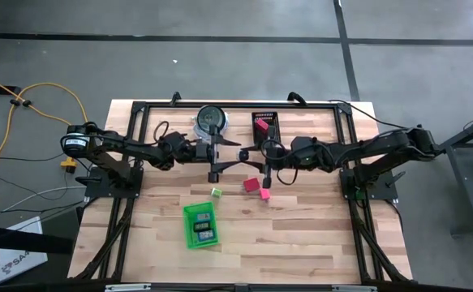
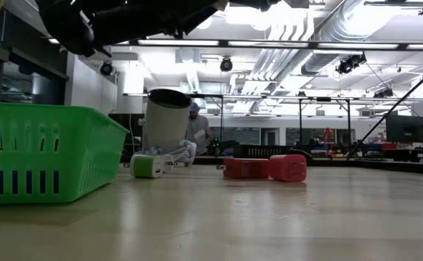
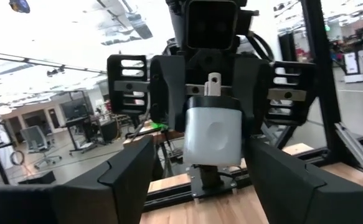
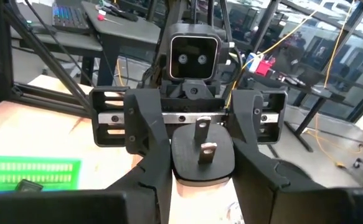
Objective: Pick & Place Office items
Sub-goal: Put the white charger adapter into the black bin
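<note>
A white plug adapter [image 3: 211,135] with a dark top face [image 4: 203,163] and metal prongs pointing up hangs in the air over the table's middle [image 1: 240,153]. My right gripper [image 1: 249,156] comes from the right and is shut on it. My left gripper [image 1: 226,160] faces it from the left, open, its fingers [image 3: 134,168] standing outside the adapter on either side. A red block [image 1: 252,185], a pink block [image 1: 264,194] and a small green-and-white piece [image 1: 216,192] lie flat on the wood. My right gripper pinches the adapter between its two fingers [image 4: 156,158], one on each side of the white body [image 3: 190,134] just under the dark face. The fingers reach in level from the table's right. The adapter is lifted clear and stands upright, prongs [image 4: 201,129] up.
A green tray [image 1: 189,235] with small dark pieces in it sits near the table's near edge. A round clear-and-dark container [image 1: 212,120] and a black basket [image 1: 270,120] holding a pink piece stand at the far edge. Bare wood lies right of the blocks.
</note>
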